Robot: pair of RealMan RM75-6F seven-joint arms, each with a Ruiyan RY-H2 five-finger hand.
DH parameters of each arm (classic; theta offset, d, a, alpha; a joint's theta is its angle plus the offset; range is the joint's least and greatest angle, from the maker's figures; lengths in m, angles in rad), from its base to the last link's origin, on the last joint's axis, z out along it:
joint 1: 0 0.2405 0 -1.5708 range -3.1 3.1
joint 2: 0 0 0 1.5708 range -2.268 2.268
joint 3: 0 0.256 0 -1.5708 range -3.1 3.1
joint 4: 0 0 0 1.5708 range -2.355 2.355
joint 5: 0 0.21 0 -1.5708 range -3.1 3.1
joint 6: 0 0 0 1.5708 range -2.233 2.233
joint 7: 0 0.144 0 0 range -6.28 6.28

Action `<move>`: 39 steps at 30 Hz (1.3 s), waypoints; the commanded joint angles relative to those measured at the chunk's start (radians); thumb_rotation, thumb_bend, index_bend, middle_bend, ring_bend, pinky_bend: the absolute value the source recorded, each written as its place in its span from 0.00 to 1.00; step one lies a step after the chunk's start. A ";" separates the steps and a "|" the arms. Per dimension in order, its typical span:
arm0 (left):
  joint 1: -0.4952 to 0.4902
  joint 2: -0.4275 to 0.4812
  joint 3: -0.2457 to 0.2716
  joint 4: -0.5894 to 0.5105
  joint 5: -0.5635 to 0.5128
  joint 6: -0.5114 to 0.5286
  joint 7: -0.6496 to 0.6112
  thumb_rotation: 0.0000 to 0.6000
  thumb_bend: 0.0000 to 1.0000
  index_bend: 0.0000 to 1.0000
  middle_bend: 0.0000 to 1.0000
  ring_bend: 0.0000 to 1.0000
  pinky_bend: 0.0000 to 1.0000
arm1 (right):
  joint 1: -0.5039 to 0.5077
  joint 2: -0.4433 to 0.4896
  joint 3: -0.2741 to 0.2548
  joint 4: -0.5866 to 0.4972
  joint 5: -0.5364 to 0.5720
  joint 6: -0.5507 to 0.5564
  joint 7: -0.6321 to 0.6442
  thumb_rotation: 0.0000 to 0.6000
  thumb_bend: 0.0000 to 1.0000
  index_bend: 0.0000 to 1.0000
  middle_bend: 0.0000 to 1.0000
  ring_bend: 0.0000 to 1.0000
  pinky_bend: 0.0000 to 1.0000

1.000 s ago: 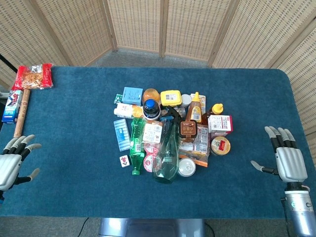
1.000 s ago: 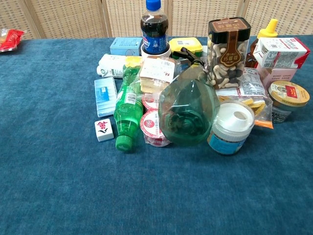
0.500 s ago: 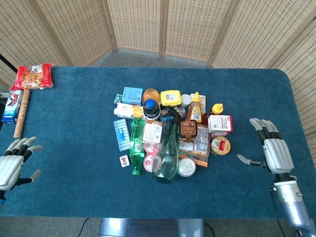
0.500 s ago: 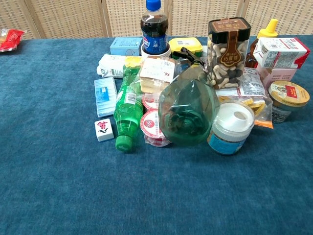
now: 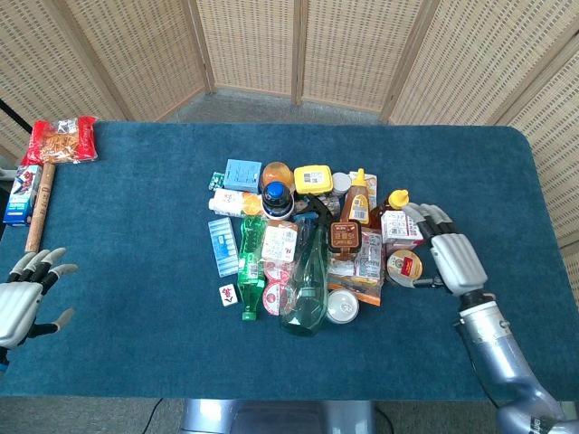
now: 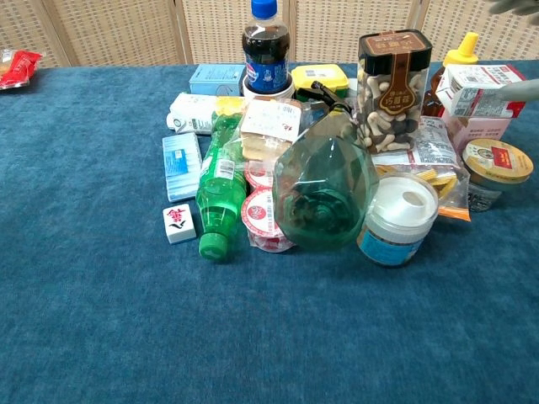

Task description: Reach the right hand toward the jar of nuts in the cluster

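so the surface is a big table [image 5: 136, 271] covered in dark blue carpet-like cloth, filling most of the head view, with woven wicker screen panels [image 5: 253, 45] standing behind it across the top of the frame.

going left to right: upper left of the head view there's a red snack bag [image 5: 60, 140] at the table's edge with a blue box [image 5: 20, 193] just below it. lower left, the left hand [image 5: 23, 294] sits at the frame edge with fingers spread apart and nothing in them, same spot as before.

middle of the frame is the cluster: a green bottle [image 5: 252, 268] lying down, a clear green spray bottle [image 5: 308, 285] on its side next to it, a cola bottle [image 5: 278, 200] standing behind them. the jar of nuts [image 5: 346, 237] stands upright right of centre in the cluster; in the chest view it's near the top right, brown lid, nuts visible through the wall. right of it is a red and white carton [image 5: 403, 227] and a small round tub [image 5: 403, 267].

the right hand [image 5: 448, 253] is where the change is. a second ago it was way out by the right edge, well apart from everything; now it has slid left and up, fingers spread, empty, just beside the carton and tub. it's not at the jar yet.
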 commanded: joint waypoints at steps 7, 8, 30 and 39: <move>-0.002 -0.002 -0.001 0.005 0.001 0.000 -0.007 1.00 0.35 0.23 0.04 0.00 0.00 | 0.083 -0.030 0.019 -0.027 0.044 -0.085 -0.051 0.77 0.00 0.00 0.02 0.00 0.00; -0.002 -0.002 -0.001 0.007 0.001 0.000 -0.008 1.00 0.35 0.23 0.04 0.00 0.00 | 0.089 -0.032 0.022 -0.029 0.050 -0.090 -0.055 0.76 0.00 0.00 0.02 0.00 0.00; 0.011 0.000 0.000 0.036 -0.007 0.014 -0.038 1.00 0.35 0.23 0.03 0.00 0.00 | 0.250 -0.125 0.074 0.014 0.227 -0.209 -0.137 0.80 0.00 0.00 0.32 0.25 0.17; 0.016 -0.002 0.000 0.051 -0.014 0.015 -0.051 1.00 0.35 0.22 0.02 0.00 0.00 | 0.250 -0.168 0.073 0.062 0.215 -0.160 -0.107 1.00 0.00 0.30 0.85 0.91 0.61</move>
